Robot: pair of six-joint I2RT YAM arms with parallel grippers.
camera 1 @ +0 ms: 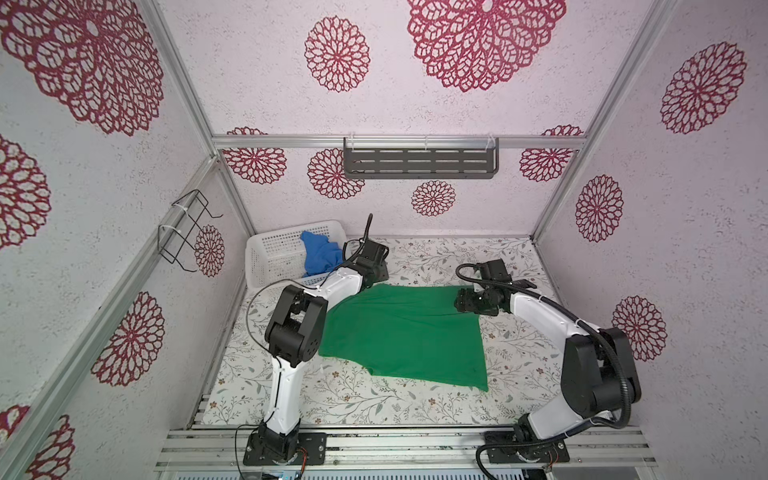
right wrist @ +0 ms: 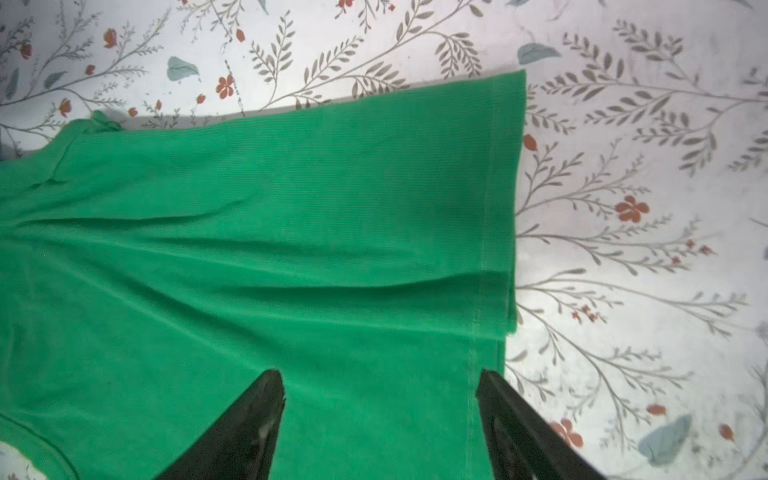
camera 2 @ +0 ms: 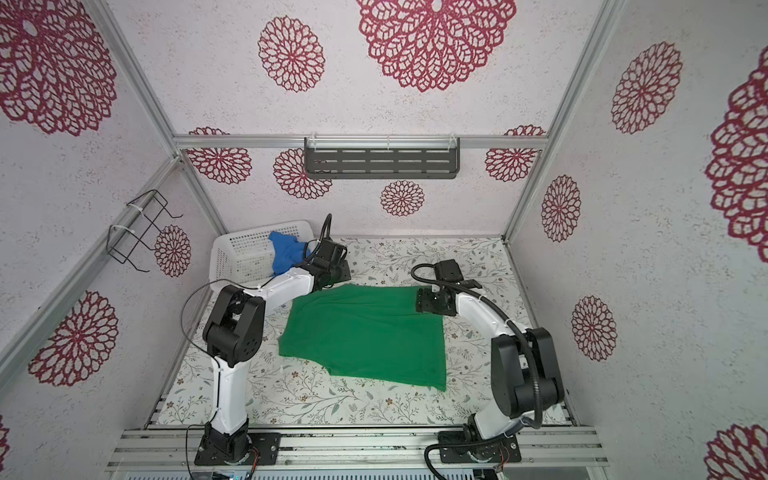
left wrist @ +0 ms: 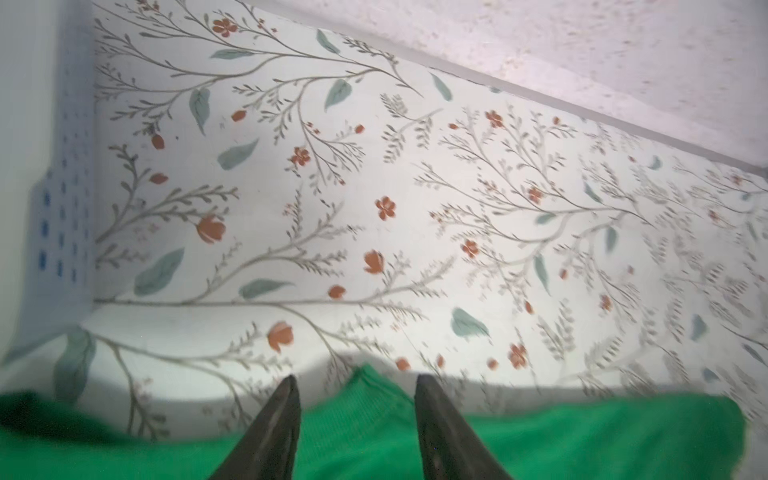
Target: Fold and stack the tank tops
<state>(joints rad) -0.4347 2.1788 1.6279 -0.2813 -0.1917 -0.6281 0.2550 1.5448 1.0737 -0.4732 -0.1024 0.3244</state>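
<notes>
Tabletop [camera 1: 436, 257] — stitching on green top [right wrist: 291, 228] wrist-only.

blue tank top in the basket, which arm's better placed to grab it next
Left, probably: the left end effector hangs open beside the basket holding the blue tank top; the right end effector is across the green tank top, farther off.

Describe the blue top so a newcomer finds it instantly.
At the far left corner of the table sits a white perforated basket. The blue top lies crumpled inside it, unlike the green top spread flat on the table.
</notes>
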